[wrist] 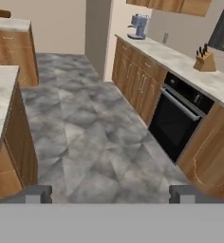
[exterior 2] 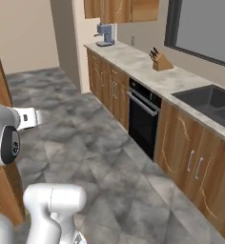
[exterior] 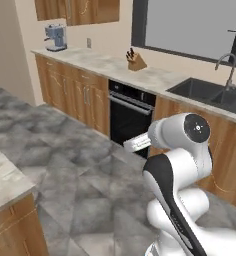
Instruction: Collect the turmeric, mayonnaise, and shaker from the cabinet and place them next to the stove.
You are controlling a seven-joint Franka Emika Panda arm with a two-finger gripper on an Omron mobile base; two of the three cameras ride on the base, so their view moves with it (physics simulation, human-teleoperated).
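Observation:
My gripper (wrist: 111, 194) is open. Its two dark fingertips (wrist: 38, 193) stand far apart with nothing between them, above the grey tiled floor. My white arm (exterior: 182, 150) is folded close over the base. Wooden wall cabinet doors (exterior: 77, 10) hang shut above the far counter, and I cannot tell whether they belong to the task's cabinet. The turmeric, mayonnaise, shaker and stove are out of view.
A long marble counter (exterior: 100, 62) over wooden cupboards carries a blue coffee machine (exterior: 56, 37) and a knife block (exterior: 136, 61). A black built-in oven (exterior: 130, 117) sits below it, and a dark sink (exterior: 210, 92) with a faucet lies to the right. An island counter (wrist: 0, 99) stands at my left.

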